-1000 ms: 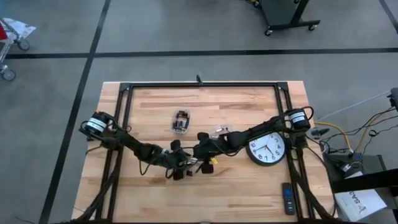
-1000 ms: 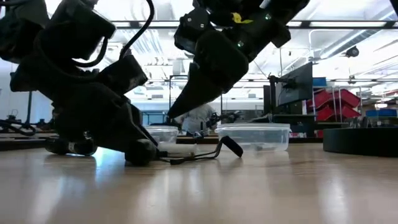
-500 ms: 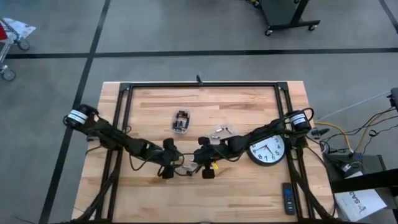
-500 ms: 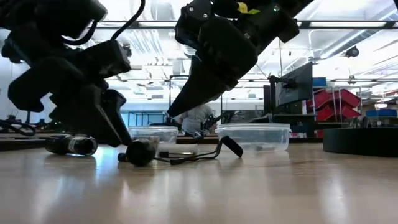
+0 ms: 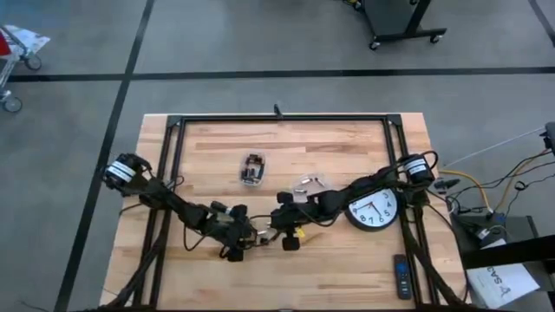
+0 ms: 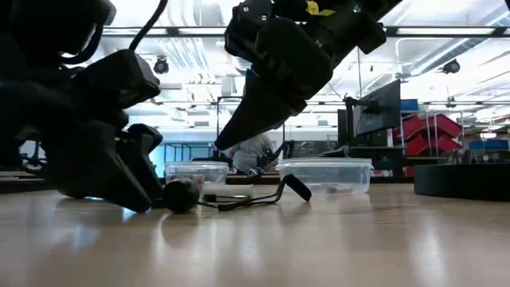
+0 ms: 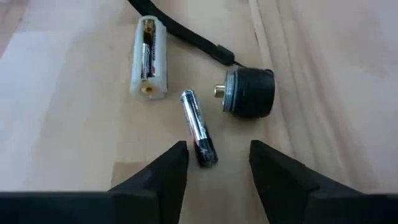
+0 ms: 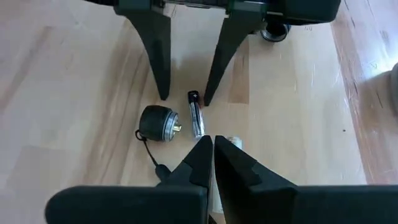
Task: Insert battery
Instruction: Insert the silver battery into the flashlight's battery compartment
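A loose AAA battery (image 7: 198, 127) lies on the wooden table between a white battery holder (image 7: 149, 59), which has one cell in it, and a black cap (image 7: 249, 92) with a strap. My left gripper (image 7: 216, 152) is open and low over the table, one fingertip on each side of the battery's near end without touching it. My right gripper (image 8: 208, 144) faces it from the other side, shut, with its tips just past the battery's other end and beside the holder (image 8: 231, 143). In the low view its tips (image 6: 223, 146) hang above the table.
A small clear box of parts (image 5: 252, 170) sits farther back, and a clear tub (image 5: 308, 183) lies behind the right arm. A wall clock (image 5: 373, 208) lies at the right, with a remote (image 5: 401, 276) near the front right edge. A black frame (image 5: 277, 120) borders the table.
My left gripper has moved a little to the left and is low over the table, open, beside the cap and around the battery's end. The cap, holder and battery have stayed where they were.
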Available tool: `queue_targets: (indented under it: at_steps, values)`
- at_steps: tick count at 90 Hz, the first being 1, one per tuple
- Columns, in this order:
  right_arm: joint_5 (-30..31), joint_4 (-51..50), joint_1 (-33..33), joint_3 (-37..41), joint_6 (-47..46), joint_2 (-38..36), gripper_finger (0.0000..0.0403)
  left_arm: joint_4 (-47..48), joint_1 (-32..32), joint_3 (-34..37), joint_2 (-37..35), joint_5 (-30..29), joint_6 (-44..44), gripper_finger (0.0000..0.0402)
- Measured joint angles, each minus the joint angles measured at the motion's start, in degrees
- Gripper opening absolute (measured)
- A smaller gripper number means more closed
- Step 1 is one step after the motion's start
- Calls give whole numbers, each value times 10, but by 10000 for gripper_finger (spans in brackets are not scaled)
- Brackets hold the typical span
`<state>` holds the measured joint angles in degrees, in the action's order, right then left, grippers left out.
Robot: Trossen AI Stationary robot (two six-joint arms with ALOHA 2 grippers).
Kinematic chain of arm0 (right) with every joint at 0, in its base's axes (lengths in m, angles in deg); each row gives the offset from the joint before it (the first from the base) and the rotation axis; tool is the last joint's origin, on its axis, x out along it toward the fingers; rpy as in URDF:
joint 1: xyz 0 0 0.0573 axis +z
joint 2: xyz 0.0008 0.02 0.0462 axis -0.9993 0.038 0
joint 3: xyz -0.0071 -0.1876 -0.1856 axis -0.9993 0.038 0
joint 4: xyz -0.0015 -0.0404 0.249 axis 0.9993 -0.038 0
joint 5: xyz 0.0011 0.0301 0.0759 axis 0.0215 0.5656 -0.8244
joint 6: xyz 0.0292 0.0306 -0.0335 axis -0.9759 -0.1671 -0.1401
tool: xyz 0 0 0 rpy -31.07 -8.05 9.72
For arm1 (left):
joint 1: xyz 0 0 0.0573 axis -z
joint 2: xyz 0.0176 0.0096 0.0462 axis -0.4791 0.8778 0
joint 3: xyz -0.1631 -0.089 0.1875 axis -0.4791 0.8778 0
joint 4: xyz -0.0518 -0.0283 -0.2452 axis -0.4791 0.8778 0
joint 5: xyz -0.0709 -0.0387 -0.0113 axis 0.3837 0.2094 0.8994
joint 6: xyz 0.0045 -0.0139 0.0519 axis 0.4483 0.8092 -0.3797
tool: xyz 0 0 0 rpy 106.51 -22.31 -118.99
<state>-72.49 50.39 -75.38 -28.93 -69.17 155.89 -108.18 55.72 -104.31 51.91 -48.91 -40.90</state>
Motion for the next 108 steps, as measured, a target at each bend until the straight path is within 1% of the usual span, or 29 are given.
queue_targets:
  at_steps: [15,25,45,61,72,82,99,108]
  values:
    - [0,0,0,0,-2,0,0,-4,-1,0,2,-21,16,136]
    - [0,0,0,0,-2,0,0,-1,-1,0,2,-28,25,119]
    - [0,0,0,0,-1,0,0,-5,-1,0,10,-39,18,59]
    - [1,-6,0,0,0,0,0,-15,-1,0,42,-44,20,12]
    - [26,-41,4,0,0,-17,0,-16,-2,0,47,-49,26,8]
    - [58,-68,11,-1,-3,-41,0,-6,-2,0,27,-45,24,5]
    - [59,-77,22,-1,-25,-51,0,31,-6,2,-20,-42,-3,2]
    - [59,-78,23,-1,-38,-49,0,66,-11,-12,-29,-41,-16,1]
